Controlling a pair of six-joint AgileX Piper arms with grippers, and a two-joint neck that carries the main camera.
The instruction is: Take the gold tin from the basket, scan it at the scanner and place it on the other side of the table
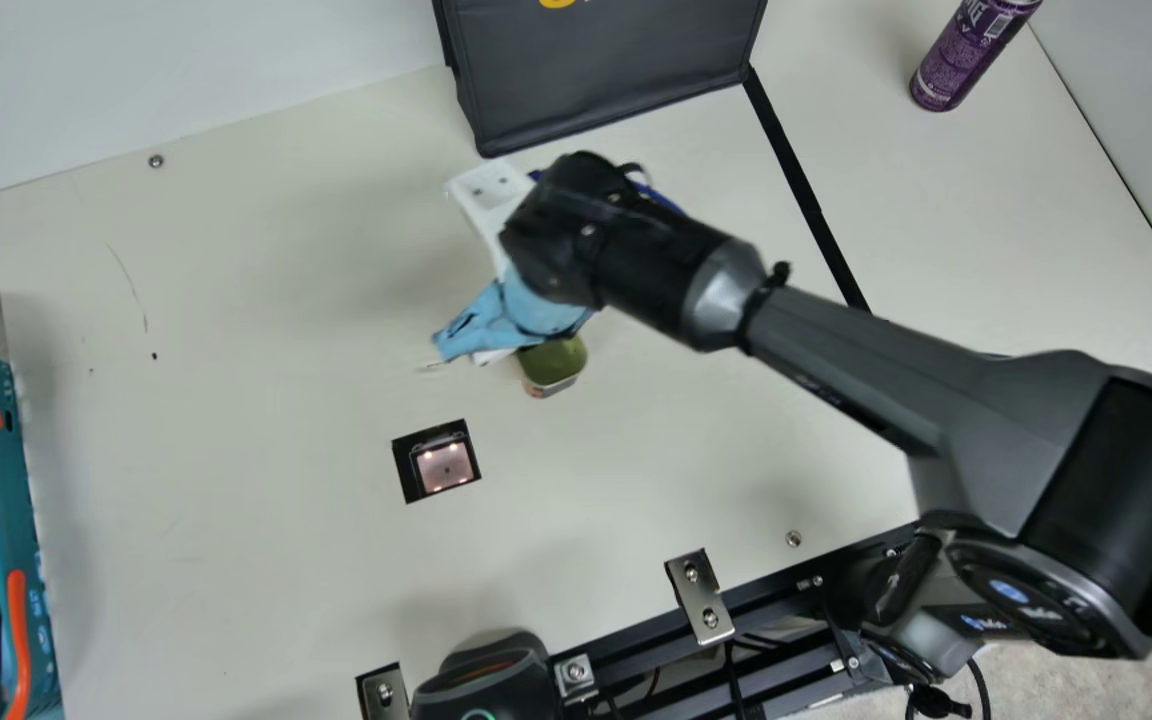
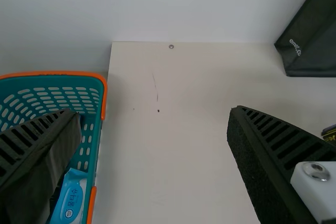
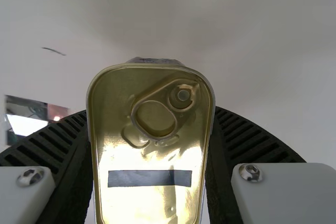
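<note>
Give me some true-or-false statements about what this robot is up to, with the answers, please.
1. The right pincer is gripping the gold tin. True.
2. The teal basket is at the main view's left edge. True.
3. The gold tin is lying inside the teal basket. False: it is between the right pincer's fingers.
4. The left pincer holds nothing. True.
5. The left pincer is shut tight. False: its fingers are wide apart.
6. The purple can is in the teal basket. False: it stands outside, at the main view's upper right.
</note>
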